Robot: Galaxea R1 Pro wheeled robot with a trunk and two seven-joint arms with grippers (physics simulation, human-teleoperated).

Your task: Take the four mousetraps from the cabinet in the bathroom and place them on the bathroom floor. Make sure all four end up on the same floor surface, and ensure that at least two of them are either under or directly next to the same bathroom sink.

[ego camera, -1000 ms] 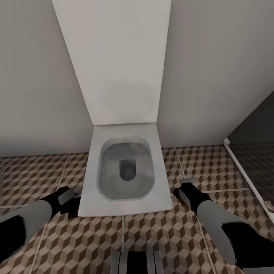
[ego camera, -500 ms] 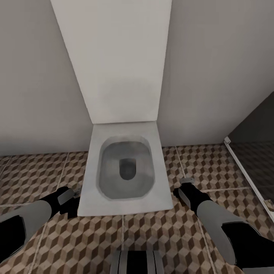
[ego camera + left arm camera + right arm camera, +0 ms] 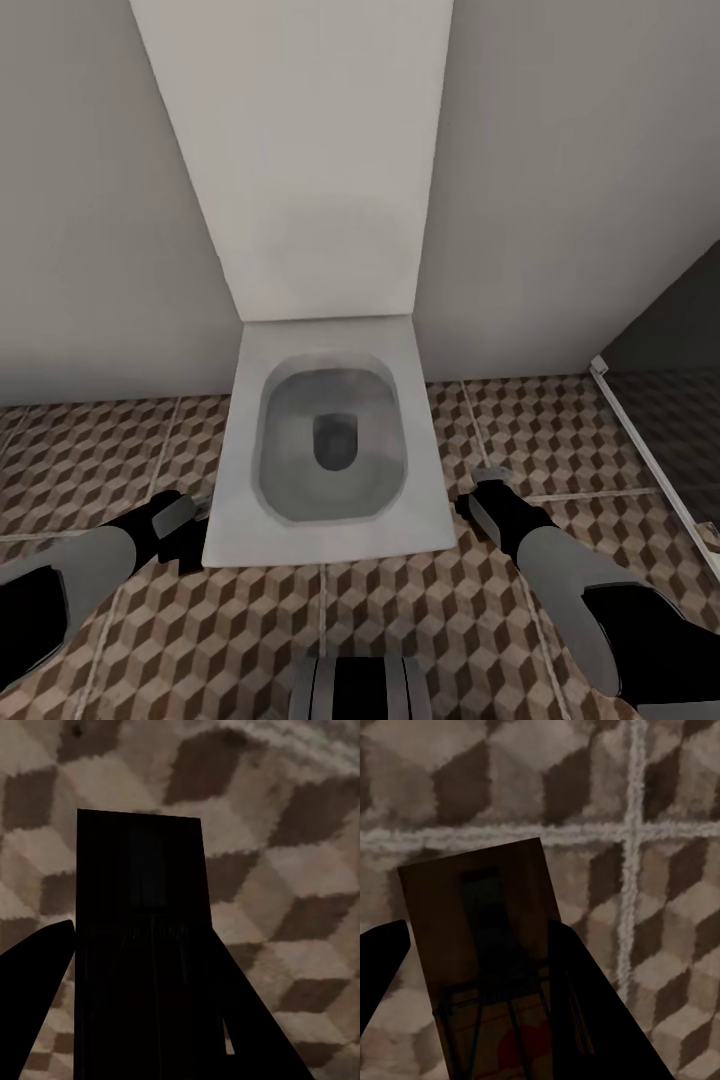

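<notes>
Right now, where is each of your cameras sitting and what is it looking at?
Head view: up on my head, looking down at the square white toilet, both arms showing.
Left wrist view: by the left claw, which grips a flat dark brown mousetrap.
Right wrist view: by the right claw, gripping another mousetrap.
All share the brown cube-patterned floor tiles.

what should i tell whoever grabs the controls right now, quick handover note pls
Left gripper: shut on a mousetrap, low over the bathroom floor.
Right gripper: shut on a second mousetrap, also low over the tiles.
The robot faces the white toilet, one arm on each side of it.
Done: two traps are in hand. None lies on the visible floor.
Left: find the sink, set these two under or beside it, then place the other two on the same floor.
</notes>
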